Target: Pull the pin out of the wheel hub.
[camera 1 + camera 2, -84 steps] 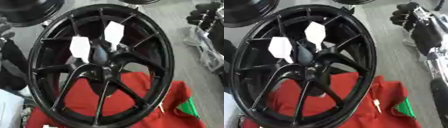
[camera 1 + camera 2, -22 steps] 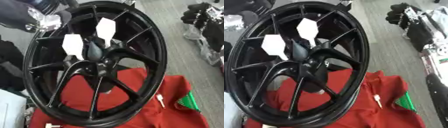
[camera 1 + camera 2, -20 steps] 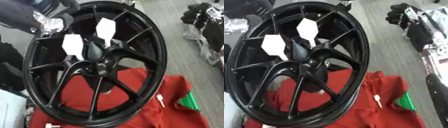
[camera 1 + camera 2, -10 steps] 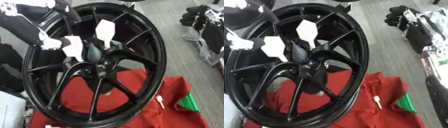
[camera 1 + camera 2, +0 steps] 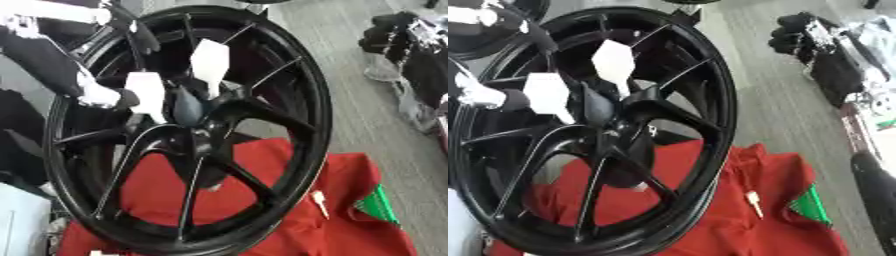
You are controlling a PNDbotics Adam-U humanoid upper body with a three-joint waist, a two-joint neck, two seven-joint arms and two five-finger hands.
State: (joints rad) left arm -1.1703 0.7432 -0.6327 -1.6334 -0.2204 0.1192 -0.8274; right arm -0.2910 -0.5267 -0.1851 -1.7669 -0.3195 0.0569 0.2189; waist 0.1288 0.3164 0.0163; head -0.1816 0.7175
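The black wheel hub [image 5: 201, 130] lies flat on a red cloth [image 5: 350, 210] over grey floor [image 5: 350, 65]. Two white pins [image 5: 210, 62] remain in its centre, so the pull is not done. The left hand [image 5: 96, 92] touches the nearer pin [image 5: 147, 95]; I cannot tell its grip.

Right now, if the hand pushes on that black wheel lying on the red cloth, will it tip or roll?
The wheel lies flat, face up, so it probably would not roll or topple. It looks rigid and fairly heavy. The red cloth beneath may slide or bunch.
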